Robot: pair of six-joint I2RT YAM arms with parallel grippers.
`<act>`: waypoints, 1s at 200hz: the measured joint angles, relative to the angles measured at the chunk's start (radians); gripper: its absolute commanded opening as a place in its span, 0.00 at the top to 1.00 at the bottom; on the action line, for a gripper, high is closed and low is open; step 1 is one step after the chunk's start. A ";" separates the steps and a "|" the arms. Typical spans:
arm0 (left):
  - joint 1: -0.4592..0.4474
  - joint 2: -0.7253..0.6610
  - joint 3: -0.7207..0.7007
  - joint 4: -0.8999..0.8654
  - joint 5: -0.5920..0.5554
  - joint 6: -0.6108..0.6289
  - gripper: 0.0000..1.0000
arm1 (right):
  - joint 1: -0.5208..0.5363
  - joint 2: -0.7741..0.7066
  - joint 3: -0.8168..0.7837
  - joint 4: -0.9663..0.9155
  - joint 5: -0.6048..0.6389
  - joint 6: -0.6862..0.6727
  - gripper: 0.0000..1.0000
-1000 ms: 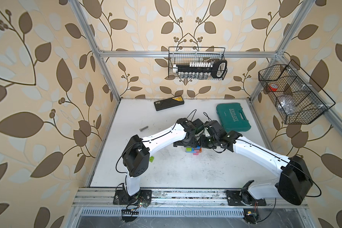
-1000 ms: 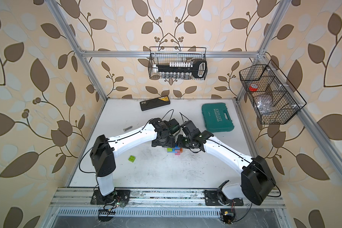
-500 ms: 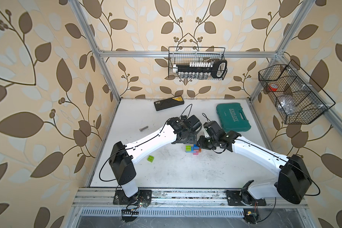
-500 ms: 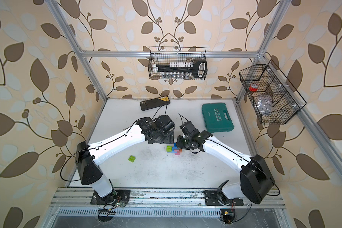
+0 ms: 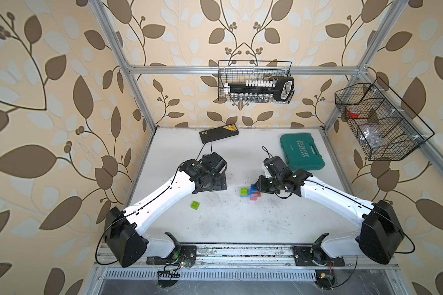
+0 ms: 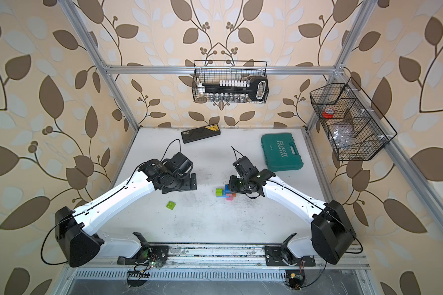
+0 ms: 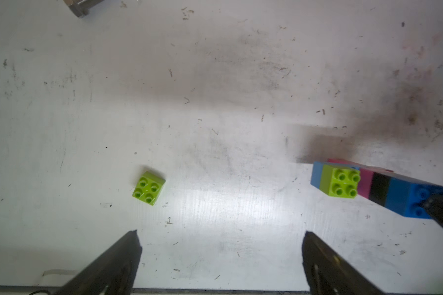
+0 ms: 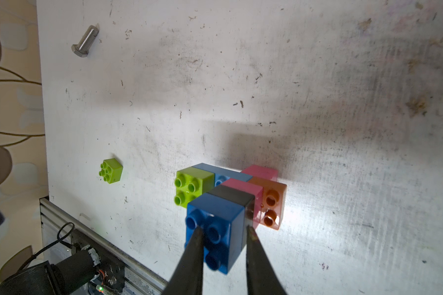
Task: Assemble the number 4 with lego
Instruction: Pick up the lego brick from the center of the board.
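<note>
The number 4 (image 5: 251, 192) stood upright near the middle of the white surface (image 5: 241, 224). Its column ran through a dark blue brick (image 8: 215, 222), a black brick (image 8: 232, 196) and a pink brick (image 8: 241, 186). A light blue bar (image 8: 220, 171) crossed the column, with an orange brick (image 8: 273, 201) on one side and a lime green brick (image 8: 193, 178) on the other. A second pink brick (image 8: 262, 172) showed below the orange one.

The right gripper (image 8: 224, 228) hung above the dark blue brick at the top of the figure, holding nothing. The left gripper (image 7: 220, 232) hung well to the left of the figure with its jaws spread wide and nothing between them.

A loose lime green brick (image 5: 195, 204) sat studs up on the surface, apart from the figure (to its left and slightly nearer).

At the far edge lay a flat black box (image 5: 219, 132). A teal tool case (image 5: 302, 152) sat at far right, and a steel bolt (image 8: 85, 42) rested near the left wall.
</note>
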 measured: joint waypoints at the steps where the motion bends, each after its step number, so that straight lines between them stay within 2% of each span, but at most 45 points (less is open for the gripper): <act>1: 0.002 -0.001 -0.002 0.000 0.000 0.002 0.01 | 0.000 0.000 0.000 0.000 0.000 0.000 0.76; 26: 0.053 0.000 -0.074 -0.016 0.000 0.048 0.06 | 0.000 -0.001 -0.001 0.000 0.000 0.000 0.76; 52: 0.068 0.021 -0.126 -0.026 0.000 0.094 0.08 | 0.000 -0.004 -0.003 0.000 0.000 0.000 0.76; 61: 0.079 0.030 -0.147 -0.024 0.001 0.103 0.08 | -0.001 -0.005 -0.005 0.002 -0.001 0.000 0.76; 74: 0.096 0.042 -0.183 -0.007 0.013 0.123 0.01 | -0.001 -0.007 -0.009 0.005 -0.001 0.000 0.76; 113: 0.193 0.073 -0.290 0.084 0.108 0.179 0.01 | -0.006 -0.016 -0.018 0.005 -0.001 0.000 0.76; 142: 0.229 0.114 -0.306 0.147 0.161 0.210 0.04 | -0.008 -0.025 -0.026 0.007 -0.002 0.000 0.76; 200: 0.236 0.213 -0.307 0.227 0.214 0.238 0.09 | -0.012 -0.032 -0.032 0.008 -0.005 0.000 0.76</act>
